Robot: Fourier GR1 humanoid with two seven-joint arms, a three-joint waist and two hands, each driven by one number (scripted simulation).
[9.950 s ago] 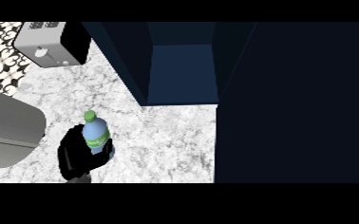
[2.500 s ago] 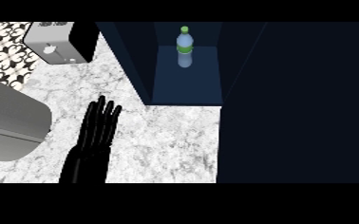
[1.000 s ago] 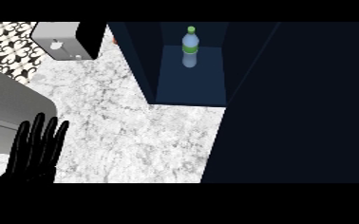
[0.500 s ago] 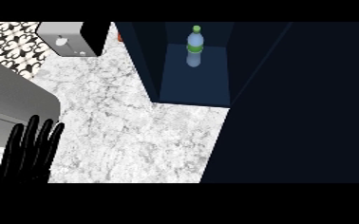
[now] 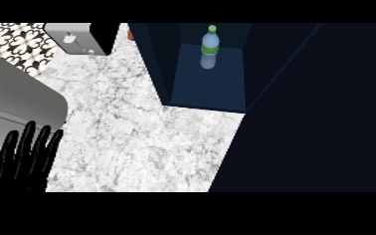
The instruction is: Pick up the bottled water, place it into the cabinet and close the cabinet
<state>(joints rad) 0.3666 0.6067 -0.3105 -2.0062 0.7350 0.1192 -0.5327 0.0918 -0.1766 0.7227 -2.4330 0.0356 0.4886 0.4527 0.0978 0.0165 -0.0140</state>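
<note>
The dark blue cabinet (image 5: 209, 87) stands open at the top of the head view, and the bottled water (image 5: 210, 42) is upright inside it, toward the back of the blue shelf floor. The cabinet door (image 5: 308, 114) is a large dark panel filling the right side, swung out over the marble worktop (image 5: 140, 134).

The left hand (image 5: 26, 154) shows at the lower left edge, black, fingers straight and spread apart, pointing up, holding nothing and well apart from the cabinet. It lies over the worktop's left border beside a grey, round-cornered object (image 5: 26, 102). The right hand is out of view.

The bottle is clear and bluish with a green cap and a green band round its middle. A silver toaster (image 5: 77, 38) sits at the upper left.
</note>
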